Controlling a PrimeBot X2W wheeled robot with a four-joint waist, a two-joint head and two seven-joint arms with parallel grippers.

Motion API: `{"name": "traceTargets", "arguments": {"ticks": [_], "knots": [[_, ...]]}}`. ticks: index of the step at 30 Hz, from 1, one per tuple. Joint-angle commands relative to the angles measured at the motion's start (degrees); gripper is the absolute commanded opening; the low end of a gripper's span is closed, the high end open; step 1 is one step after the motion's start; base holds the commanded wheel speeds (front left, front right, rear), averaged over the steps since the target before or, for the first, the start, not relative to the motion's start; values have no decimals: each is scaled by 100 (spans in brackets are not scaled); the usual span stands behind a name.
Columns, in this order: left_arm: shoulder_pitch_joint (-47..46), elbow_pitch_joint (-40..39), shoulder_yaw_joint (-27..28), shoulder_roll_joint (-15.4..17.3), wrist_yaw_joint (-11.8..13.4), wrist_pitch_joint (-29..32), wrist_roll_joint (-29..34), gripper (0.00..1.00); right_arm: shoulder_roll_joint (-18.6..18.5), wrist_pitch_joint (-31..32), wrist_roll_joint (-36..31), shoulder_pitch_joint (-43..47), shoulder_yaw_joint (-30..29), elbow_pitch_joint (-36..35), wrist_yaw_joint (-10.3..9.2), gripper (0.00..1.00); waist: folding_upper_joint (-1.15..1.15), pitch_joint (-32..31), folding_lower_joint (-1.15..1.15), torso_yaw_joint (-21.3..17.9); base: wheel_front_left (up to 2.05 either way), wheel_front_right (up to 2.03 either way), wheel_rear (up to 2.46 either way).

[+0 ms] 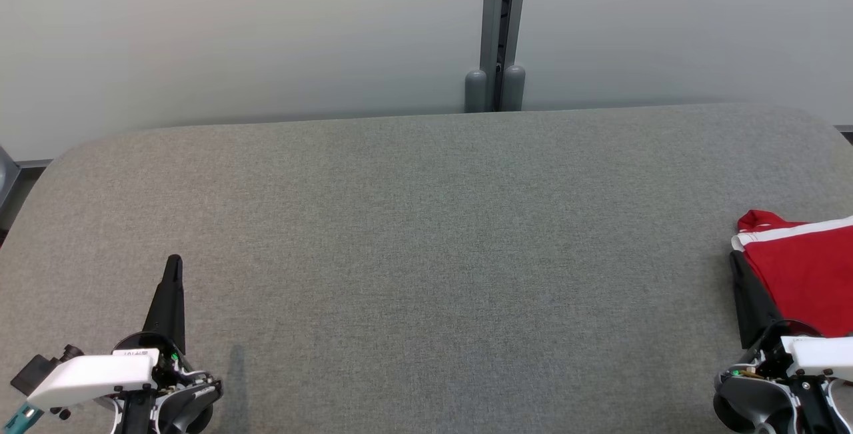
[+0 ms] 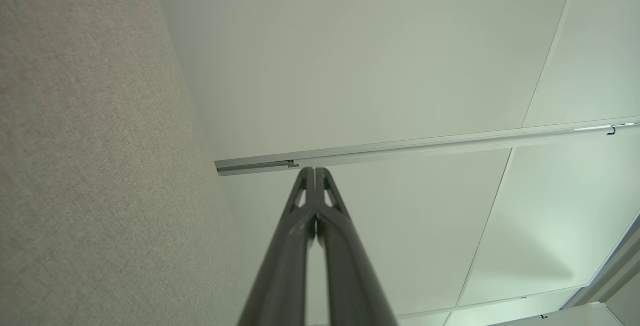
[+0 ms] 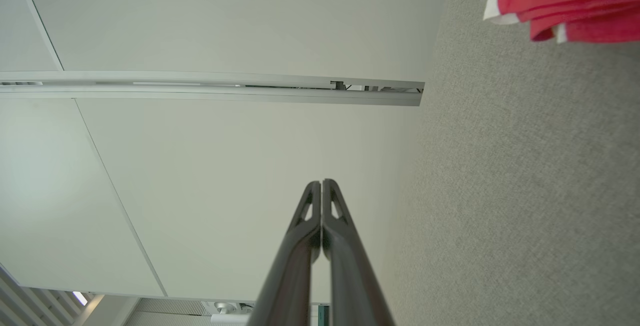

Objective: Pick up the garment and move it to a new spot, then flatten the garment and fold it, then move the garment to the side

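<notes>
Left gripper (image 1: 174,262): it is down at your near left, over the tabletop (image 1: 426,221). Its two fingers (image 1: 166,307) are pressed tight together. They hold nothing.
Right gripper (image 1: 736,259): it is down at your near right. Its two fingers are pressed tight together too, with nothing between them. They lie just beside the left edge of the garment (image 1: 806,281). You cannot tell if they touch it.
Grippers counted: two, so you have four fingers in all.
Garment: one. It is red with a white stripe. It lies folded at the right side of the tabletop. The picture edge cuts part of it off.
Tabletop: one, grey and cloth-like, with round corners.
Post (image 1: 503,27): one grey post stands behind the far edge of the tabletop. It has two round grey stubs (image 1: 476,91) at its foot.
Wall (image 1: 233,34): pale and plain, behind it all.
</notes>
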Motion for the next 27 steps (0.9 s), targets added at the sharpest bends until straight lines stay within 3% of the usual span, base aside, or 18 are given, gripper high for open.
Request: {"name": "traceTargets", "arguments": {"ticks": [1, 27], "knots": [[-71, -15, 21, 29, -20, 19, -8, 0, -53, 19, 14, 52, -4, -18, 2, 0, 0, 0, 0, 0, 0, 0, 0], [-71, -15, 21, 29, -20, 19, -9, 0, -53, 20, 15, 52, -4, -18, 2, 0, 0, 0, 0, 0, 0, 0, 0]]}}
